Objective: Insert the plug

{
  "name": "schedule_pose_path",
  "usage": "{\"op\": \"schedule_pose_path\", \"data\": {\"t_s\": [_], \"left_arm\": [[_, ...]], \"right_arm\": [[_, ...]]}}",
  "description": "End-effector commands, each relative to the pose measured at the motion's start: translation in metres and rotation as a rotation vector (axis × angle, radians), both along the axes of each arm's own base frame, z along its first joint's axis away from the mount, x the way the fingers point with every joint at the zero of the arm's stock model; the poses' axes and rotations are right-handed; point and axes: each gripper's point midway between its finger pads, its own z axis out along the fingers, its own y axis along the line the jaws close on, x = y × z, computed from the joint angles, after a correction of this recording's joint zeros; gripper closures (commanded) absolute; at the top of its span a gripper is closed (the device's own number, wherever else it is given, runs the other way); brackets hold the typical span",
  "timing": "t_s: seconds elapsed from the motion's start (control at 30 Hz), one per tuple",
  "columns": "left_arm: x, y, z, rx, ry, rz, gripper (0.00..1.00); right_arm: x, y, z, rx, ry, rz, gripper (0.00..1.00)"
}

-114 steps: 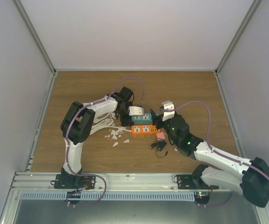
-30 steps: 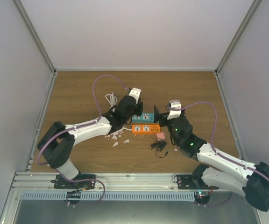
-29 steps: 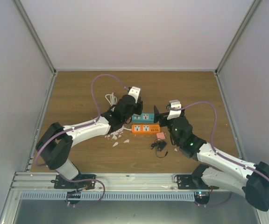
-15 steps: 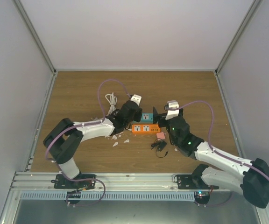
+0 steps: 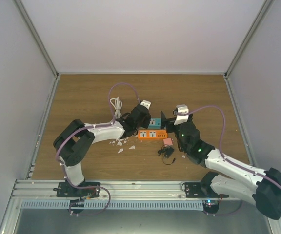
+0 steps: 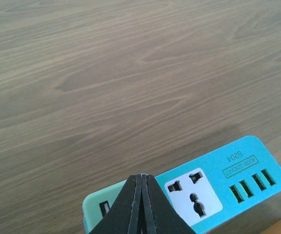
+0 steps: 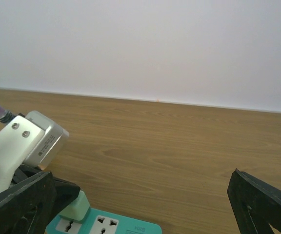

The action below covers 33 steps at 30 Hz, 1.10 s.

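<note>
The left pincer (image 6: 141,176) is squeezed tight shut, with no gap, over the end of the flat blue plastic socket strip (image 6: 228,178). The right pincer (image 7: 141,175) gapes wide open above that strip.

Just beyond your black left end effector (image 6: 141,178) you see a teal power strip (image 6: 238,175) with a white socket face (image 6: 193,191), an orange strip (image 5: 151,134), and a brown wood-grain desk (image 6: 106,73).

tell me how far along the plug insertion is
Done: the mint plug sits at the end socket of the teal strip. In hand: the left gripper, shut, hangs over it, perhaps pressing; the right gripper is open beside the strip. Left: confirming full seating, which I cannot tell, then backing away.
</note>
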Motion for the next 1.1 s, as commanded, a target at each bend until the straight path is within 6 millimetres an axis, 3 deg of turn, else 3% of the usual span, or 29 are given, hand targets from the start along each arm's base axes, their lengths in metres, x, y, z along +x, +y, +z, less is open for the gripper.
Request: {"op": "schedule_pose_path", "data": {"t_s": [0.0,0.03,0.13,0.27,0.3,0.4,0.53,0.73,0.93,1.07], "left_arm": [[0.001,0.003,0.061,-0.061,-0.096,0.005,1.0],[-0.001,0.007,0.074,-0.068,-0.115,0.009,0.95],[-0.014,0.023,0.108,-0.093,-0.169,0.017,0.62],[-0.036,0.046,0.137,-0.126,-0.23,0.004,0.23],[-0.04,0.051,0.142,-0.129,-0.239,0.001,0.04],[-0.048,0.062,0.15,-0.144,-0.254,0.002,0.01],[-0.057,0.058,0.152,-0.213,-0.249,-0.047,0.01],[-0.062,0.045,0.129,-0.236,-0.214,-0.116,0.01],[-0.063,0.043,0.119,-0.231,-0.201,-0.127,0.01],[-0.06,0.041,0.119,-0.218,-0.195,-0.128,0.01]], "right_arm": [[0.0,-0.004,0.009,0.035,-0.021,-0.018,0.01],[0.0,-0.004,0.008,0.034,-0.017,-0.018,0.0],[0.007,0.0,0.001,0.022,0.019,-0.034,0.0],[0.021,0.009,-0.019,-0.034,0.109,-0.068,0.01],[0.025,0.01,-0.026,-0.055,0.133,-0.082,0.01],[0.033,0.01,-0.035,-0.091,0.187,-0.136,0.0],[0.032,0.009,-0.028,-0.086,0.228,-0.148,0.0],[0.007,0.041,-0.023,0.004,0.432,0.05,0.0],[-0.021,0.006,-0.044,-0.103,0.611,-0.026,0.0],[-0.033,-0.017,-0.072,-0.031,0.813,-0.033,0.1]]}}
